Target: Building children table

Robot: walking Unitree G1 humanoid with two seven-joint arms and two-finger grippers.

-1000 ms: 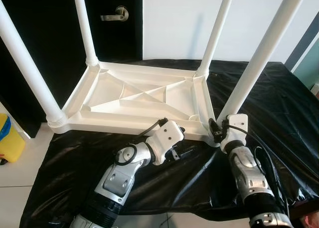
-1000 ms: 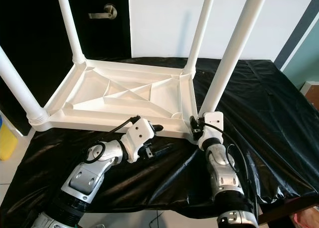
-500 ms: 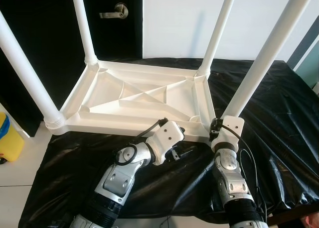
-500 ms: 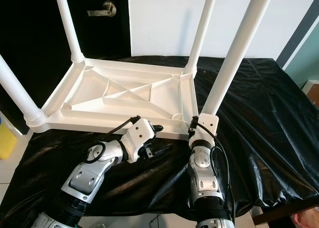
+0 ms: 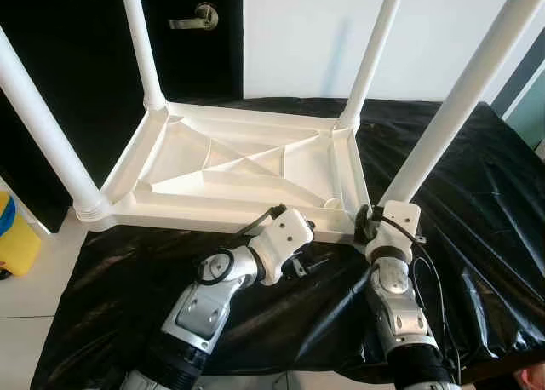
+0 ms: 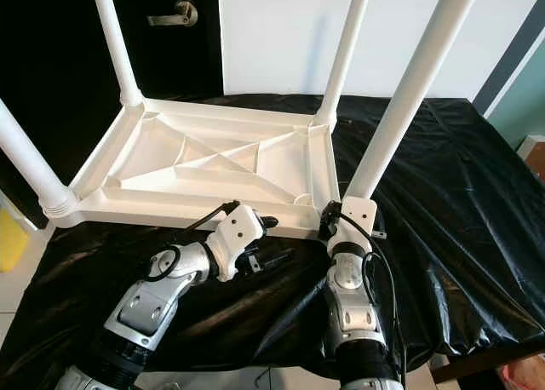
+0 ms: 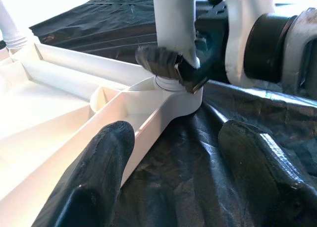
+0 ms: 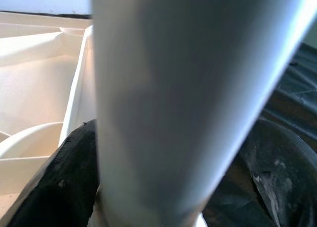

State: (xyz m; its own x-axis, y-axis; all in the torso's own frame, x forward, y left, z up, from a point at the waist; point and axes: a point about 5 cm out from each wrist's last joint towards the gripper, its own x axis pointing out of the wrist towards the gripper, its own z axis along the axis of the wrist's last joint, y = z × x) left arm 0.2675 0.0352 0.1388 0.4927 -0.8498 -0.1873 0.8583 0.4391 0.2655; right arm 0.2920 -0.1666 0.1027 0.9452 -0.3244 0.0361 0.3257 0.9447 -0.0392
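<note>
So the right hand [image 8: 163, 152] is gripping the near right leg [image 5: 451, 109] of the kids' table [image 5: 247, 164] right down at its base, with a black finger [image 8: 54, 182] sitting on each side of the white tube, pinching it. The left hand [image 7: 183, 152] is hanging spread wide with nothing in it, one finger [image 7: 99, 172] lying right against the white rim of the upturned table near that same corner and the other over the black sheet [image 5: 477, 177]; I can't tell if it's actually pressing on the rim. The table itself is lying upside down on the sheet, all four legs pointing up, ribbed underside showing. The legs are running out of the top of the head views, so their ends are cut off, and the right hand's fingers are mostly hidden behind its white wrist housing there. The left arm is bending in from the lower left with its wrist turned toward the corner, the right arm is reaching almost straight up from below. Behind, a dark door with a lever handle [image 5: 194, 20], and something yellow [image 5: 17, 237] on the floor at the left.
</note>
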